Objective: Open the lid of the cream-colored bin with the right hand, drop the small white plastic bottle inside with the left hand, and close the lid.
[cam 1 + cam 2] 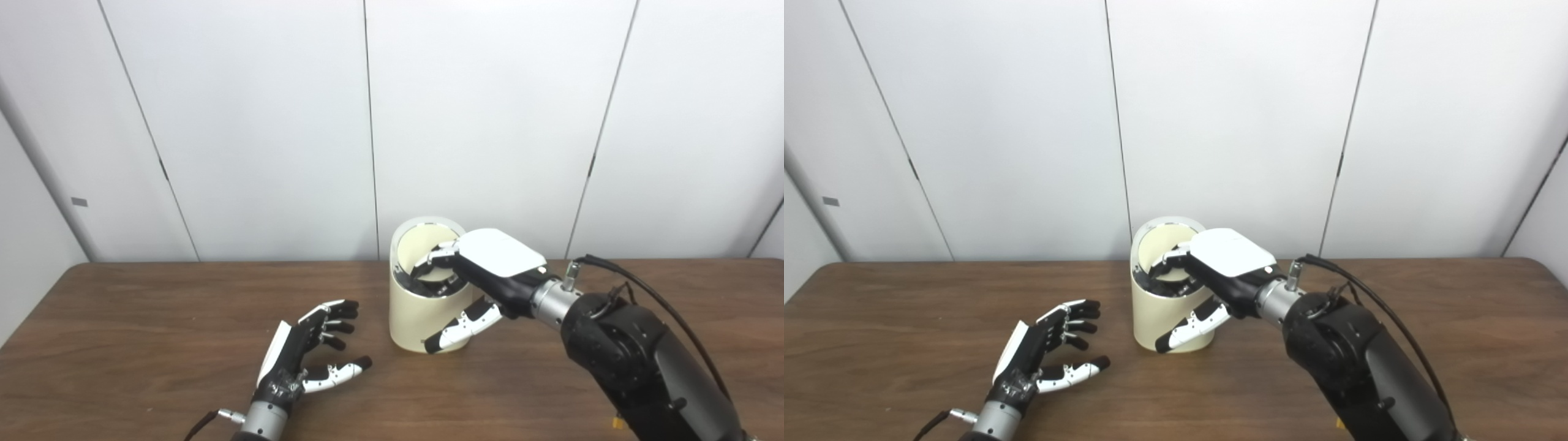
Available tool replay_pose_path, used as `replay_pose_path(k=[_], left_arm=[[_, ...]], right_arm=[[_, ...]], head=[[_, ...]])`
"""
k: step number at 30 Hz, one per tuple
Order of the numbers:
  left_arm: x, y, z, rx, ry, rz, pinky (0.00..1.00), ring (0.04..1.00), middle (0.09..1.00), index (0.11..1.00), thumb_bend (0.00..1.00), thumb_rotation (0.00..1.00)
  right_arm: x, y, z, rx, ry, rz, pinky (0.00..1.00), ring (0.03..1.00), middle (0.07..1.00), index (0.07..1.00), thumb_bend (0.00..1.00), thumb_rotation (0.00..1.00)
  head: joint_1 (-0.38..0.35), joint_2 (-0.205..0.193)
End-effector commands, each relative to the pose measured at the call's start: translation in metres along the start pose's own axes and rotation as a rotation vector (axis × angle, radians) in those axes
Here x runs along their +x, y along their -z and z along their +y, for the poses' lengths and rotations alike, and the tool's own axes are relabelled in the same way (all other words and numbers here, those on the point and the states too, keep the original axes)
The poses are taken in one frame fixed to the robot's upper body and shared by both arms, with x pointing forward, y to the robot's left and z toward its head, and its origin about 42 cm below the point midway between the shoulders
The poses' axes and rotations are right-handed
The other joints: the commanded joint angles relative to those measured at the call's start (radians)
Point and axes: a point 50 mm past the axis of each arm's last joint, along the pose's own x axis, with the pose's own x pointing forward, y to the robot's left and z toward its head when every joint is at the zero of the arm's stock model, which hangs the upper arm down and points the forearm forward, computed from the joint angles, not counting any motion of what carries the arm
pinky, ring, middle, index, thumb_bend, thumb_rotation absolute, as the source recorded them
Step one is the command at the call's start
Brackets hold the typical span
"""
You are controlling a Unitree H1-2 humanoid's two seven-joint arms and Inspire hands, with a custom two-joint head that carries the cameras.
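Note:
The cream-colored bin [415,320] stands upright at the middle of the table. Its round lid [424,244] is tipped up inside the rim, pale upper side facing me. My right hand [490,264] lies over the bin's right side. Its fingers [436,256] reach down into the opening against the lowered front part of the lid. Its thumb [460,329] hangs outside along the front wall, gripping nothing. My left hand [306,350] is held part open and empty above the table, left of the bin and apart from it. No small white bottle shows in either view.
The brown wooden table [153,318] runs the full width of the picture, with white wall panels [257,122] close behind the bin. My right forearm [637,361] and its black cable [667,312] cross the table's right half.

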Motion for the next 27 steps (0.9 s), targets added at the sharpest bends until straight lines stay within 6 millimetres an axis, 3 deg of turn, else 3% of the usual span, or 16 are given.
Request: replay_pose_path(k=[1, 8, 13, 17, 21, 25, 27], left_arm=[[0.013, -0.016, 0.005, 0.002, -0.012, -0.079, 0.58, 0.698, 0.764, 0.777, 0.66, 0.02], [0.015, -0.015, 0.005, 0.006, -0.009, -0.077, 0.58, 0.704, 0.766, 0.78, 0.66, 0.02], [0.015, -0.015, 0.006, 0.004, -0.009, -0.077, 0.6, 0.708, 0.773, 0.783, 0.67, 0.04], [0.015, -0.016, 0.007, 0.002, -0.007, -0.075, 0.6, 0.709, 0.776, 0.785, 0.66, 0.03], [0.015, -0.016, 0.007, 0.009, -0.005, -0.077, 0.6, 0.708, 0.774, 0.787, 0.66, 0.03], [0.015, -0.015, 0.007, 0.009, -0.003, -0.081, 0.6, 0.707, 0.772, 0.787, 0.66, 0.03], [0.016, -0.014, 0.008, 0.009, -0.006, -0.081, 0.6, 0.704, 0.769, 0.785, 0.66, 0.04]], right_arm=[[-0.005, 0.006, -0.009, 0.009, -0.012, 0.032, 0.9, 0.88, 0.771, 0.765, 0.72, 0.58], [-0.01, 0.002, -0.028, 0.034, 0.051, 0.037, 0.88, 0.877, 0.774, 0.763, 0.7, 0.56], [-0.015, 0.004, -0.041, 0.054, 0.126, 0.041, 0.76, 0.842, 0.757, 0.744, 0.7, 0.51], [-0.017, 0.007, -0.05, 0.087, 0.172, 0.048, 0.74, 0.824, 0.761, 0.748, 0.69, 0.52], [-0.02, 0.014, -0.051, 0.142, 0.253, 0.034, 0.64, 0.779, 0.759, 0.746, 0.69, 0.49], [-0.03, 0.023, -0.046, 0.235, 0.334, 0.057, 0.61, 0.764, 0.769, 0.756, 0.69, 0.51], [-0.037, 0.028, -0.04, 0.292, 0.383, 0.08, 0.61, 0.767, 0.776, 0.754, 0.68, 0.44]], head=[[0.0, 0.001], [0.001, -0.004], [0.0, -0.004], [-0.002, -0.004], [-0.002, -0.004], [-0.011, -0.006], [-0.016, -0.009]])
